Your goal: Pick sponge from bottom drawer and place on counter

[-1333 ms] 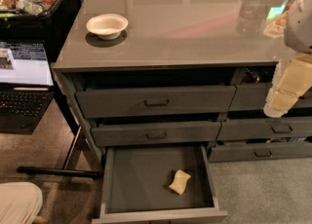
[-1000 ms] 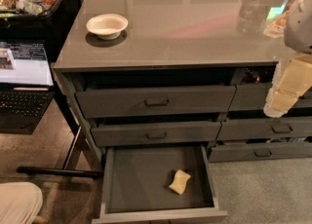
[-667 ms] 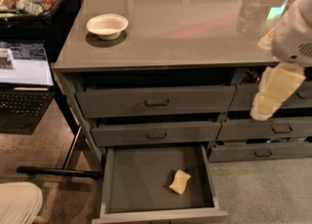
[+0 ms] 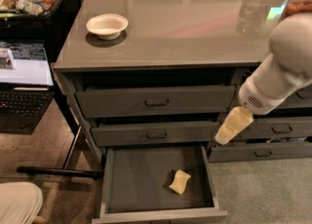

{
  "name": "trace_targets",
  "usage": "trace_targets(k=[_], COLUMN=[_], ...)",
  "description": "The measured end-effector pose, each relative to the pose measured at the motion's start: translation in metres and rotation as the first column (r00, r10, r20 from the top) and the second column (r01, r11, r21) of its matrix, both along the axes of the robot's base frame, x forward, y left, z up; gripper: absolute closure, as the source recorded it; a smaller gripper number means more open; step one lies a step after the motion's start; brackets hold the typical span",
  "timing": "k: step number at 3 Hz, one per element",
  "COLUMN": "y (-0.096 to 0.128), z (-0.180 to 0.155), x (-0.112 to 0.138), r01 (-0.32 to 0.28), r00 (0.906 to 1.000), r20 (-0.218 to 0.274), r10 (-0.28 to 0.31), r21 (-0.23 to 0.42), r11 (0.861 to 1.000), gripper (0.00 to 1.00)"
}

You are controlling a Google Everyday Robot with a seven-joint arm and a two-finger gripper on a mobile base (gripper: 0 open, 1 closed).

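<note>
- The counter (image 4: 185, 33) fills the upper frame, glossy grey, and tops a dark drawer cabinet. Carpet shows at lower right.
- At far left a laptop (image 4: 24, 72) stands open beside the cabinet.
- At upper left a white bowl (image 4: 107, 25) sits on the counter.
- At lower centre the bottom drawer (image 4: 136, 179) is pulled out. The sponge (image 4: 180, 181) lies on its floor, right of middle, near the right wall but not touching it.
- Right of centre the gripper (image 4: 229, 129) hangs in front of the middle drawers. It is above and right of the sponge, well apart from it, and tilted down-left. Whether it is released or clenched cannot be told, and nothing shows in its grasp.
- The step in hand looks like the reach.
- To do it well, shift the gripper left and down until it is over the sponge.
- Keep it clear of the drawer's right wall and of the drawer front above.
- Descend near upright, then close across the sponge's narrow side, lightly, since the pad is soft and bent.
</note>
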State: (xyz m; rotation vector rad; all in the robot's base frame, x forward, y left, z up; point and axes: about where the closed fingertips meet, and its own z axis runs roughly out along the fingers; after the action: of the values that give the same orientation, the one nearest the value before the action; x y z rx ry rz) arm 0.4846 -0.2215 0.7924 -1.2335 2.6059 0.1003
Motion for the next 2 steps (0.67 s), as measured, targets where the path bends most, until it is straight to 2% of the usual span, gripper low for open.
trace_targets(k=[1, 2], y=[0.011, 0.015], z=[-0.065, -0.076], x=[0.007, 0.013], r01=[0.137, 0.227], r00=[0.9904, 0.9737], r20=[-0.019, 0.006], r10=[-0.137, -0.228], r21=[0.015, 0.052], r11=[0.990, 0.973], gripper=[0.00, 0.00])
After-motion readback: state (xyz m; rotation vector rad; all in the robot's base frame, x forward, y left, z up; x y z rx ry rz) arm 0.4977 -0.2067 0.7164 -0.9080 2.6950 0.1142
